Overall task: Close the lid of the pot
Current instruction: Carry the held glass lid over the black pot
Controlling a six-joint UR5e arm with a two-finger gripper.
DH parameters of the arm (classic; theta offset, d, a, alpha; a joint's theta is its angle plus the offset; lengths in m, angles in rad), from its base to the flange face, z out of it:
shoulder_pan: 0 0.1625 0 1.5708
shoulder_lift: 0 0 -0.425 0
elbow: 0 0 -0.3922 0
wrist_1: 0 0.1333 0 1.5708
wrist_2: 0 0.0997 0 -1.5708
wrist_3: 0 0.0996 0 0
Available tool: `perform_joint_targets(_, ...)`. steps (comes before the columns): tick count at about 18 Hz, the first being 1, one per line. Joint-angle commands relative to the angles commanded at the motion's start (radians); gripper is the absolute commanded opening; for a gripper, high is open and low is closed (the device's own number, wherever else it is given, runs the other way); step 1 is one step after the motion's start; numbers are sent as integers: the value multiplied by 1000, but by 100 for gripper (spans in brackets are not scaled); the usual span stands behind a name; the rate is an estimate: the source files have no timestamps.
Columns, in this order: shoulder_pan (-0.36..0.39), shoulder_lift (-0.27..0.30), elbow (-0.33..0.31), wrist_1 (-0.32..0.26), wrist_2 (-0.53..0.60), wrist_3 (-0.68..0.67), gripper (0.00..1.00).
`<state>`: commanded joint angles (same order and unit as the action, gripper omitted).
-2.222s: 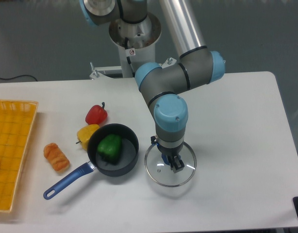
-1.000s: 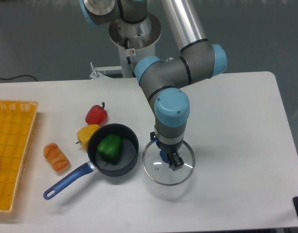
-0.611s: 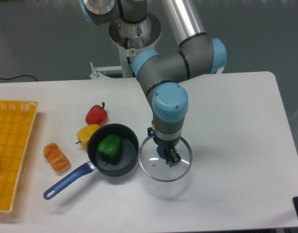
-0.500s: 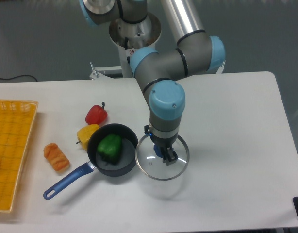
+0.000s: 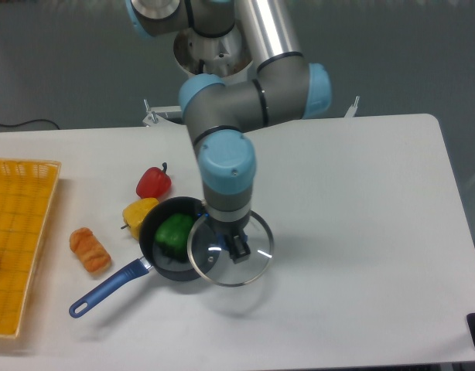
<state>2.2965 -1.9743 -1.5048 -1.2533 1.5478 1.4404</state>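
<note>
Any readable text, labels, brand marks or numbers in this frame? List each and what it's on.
No text in this view can be read.
A small round sticker with a red ring sits on the robot base column; it looks like a prohibition sign, too small to make out.
The pot, the lid, the arm's joint caps and the yellow basket show no markings.
</note>
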Motion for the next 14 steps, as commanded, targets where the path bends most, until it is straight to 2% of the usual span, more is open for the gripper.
perform_joint_targets(4, -23, 12, -29, 2, 2, -8, 58)
perform_joint_targets(14, -55, 12, -46, 2, 14, -40, 58)
